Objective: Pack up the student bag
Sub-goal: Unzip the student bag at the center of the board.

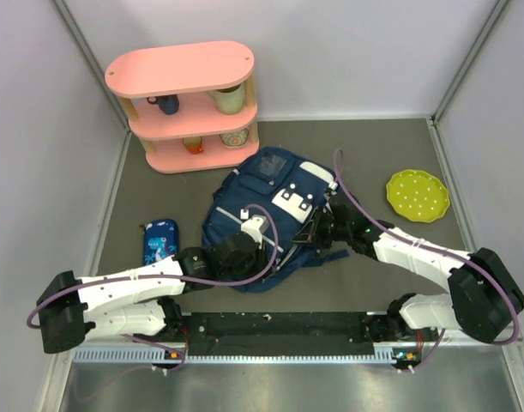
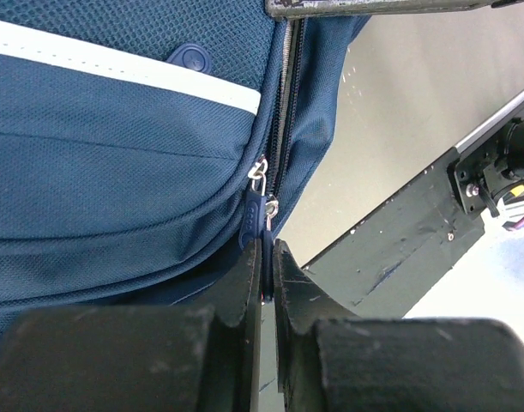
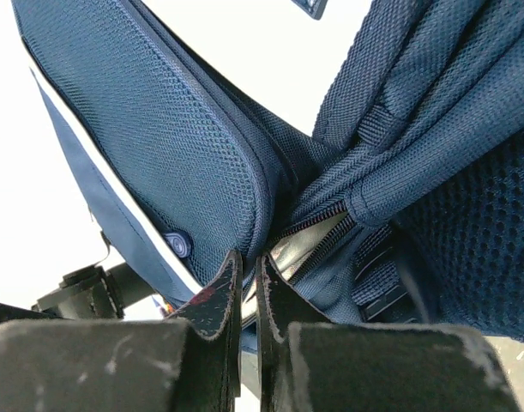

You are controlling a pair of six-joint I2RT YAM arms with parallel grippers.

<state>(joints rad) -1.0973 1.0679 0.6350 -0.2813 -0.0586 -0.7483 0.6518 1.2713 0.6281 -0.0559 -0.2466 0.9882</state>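
The student bag [image 1: 274, 202] is navy blue with white patches and lies flat in the middle of the table. My left gripper [image 1: 251, 230] is at the bag's near left side. In the left wrist view the left gripper [image 2: 268, 254] is shut on the dark blue zipper pull [image 2: 258, 216] at the lower end of a partly open zipper [image 2: 285, 103]. My right gripper [image 1: 315, 230] is at the bag's near right side. In the right wrist view the right gripper [image 3: 249, 264] is shut on the fabric edge of the student bag [image 3: 159, 146], beside a partly open zipper [image 3: 317, 239] with pale lining showing.
A small bright-blue pencil case [image 1: 159, 242] lies left of the bag. A pink shelf [image 1: 189, 103] holding cups stands at the back left. A green dotted plate [image 1: 418, 195] sits at the right. Grey walls enclose the table on three sides.
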